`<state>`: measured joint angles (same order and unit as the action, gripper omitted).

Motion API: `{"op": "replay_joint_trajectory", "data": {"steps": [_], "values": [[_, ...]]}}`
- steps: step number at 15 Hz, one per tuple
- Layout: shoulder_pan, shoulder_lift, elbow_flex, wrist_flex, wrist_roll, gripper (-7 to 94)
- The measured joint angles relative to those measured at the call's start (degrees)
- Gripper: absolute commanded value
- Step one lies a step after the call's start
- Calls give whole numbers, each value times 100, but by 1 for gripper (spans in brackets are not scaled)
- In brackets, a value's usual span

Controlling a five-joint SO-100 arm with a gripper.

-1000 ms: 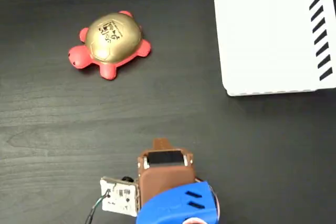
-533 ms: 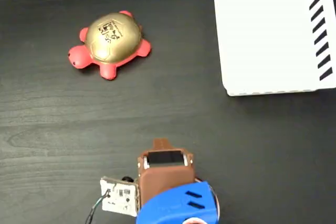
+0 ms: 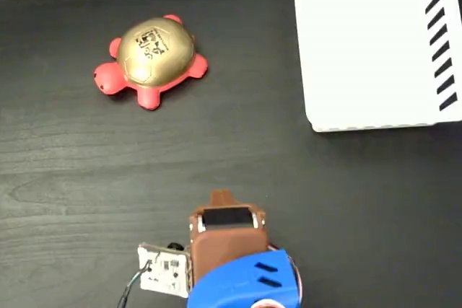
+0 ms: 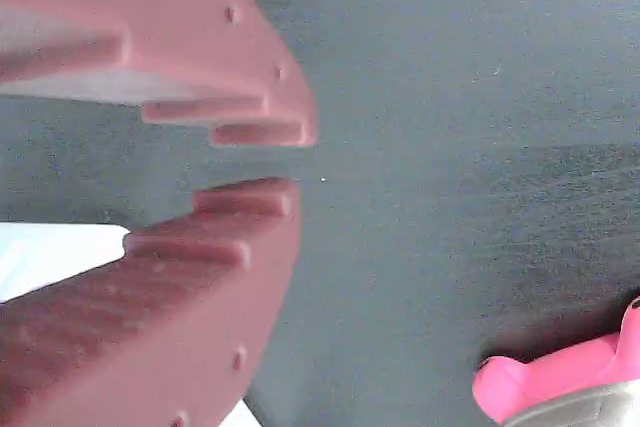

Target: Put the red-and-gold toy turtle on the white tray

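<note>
Gold-shelled red-and-gold toy turtle (image 3: 151, 60) sits on the dark surface (image 3: 86, 171), well apart from the white tray (image 3: 368, 48). Black shell print unreadable. Tool (image 4: 280, 162) nearly closed, narrow gap, holding nothing, near the bottom edge.

Turtle (image 3: 151, 60) has a shiny gold shell with some black print (can't read it), reddish-pink legs. White tray (image 3: 368, 55) has black diagonal stripes. Dark woodgrain table (image 3: 86, 171).
</note>
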<state>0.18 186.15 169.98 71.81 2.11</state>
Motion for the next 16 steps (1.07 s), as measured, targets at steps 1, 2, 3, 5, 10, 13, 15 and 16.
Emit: {"op": "replay_joint_trajectory", "data": {"steps": [1,2,3,5,10,13,15,16], "values": [[0,0,0,0,0,0],[0,0,0,0,0,0],[0,0,0,0,0,0],[0,0,0,0,0,0],[0,0,0,0,0,0],[0,0,0,0,0,0],[-26,0,0,0,-26,0],[-70,0,0,0,-70,0]]}}
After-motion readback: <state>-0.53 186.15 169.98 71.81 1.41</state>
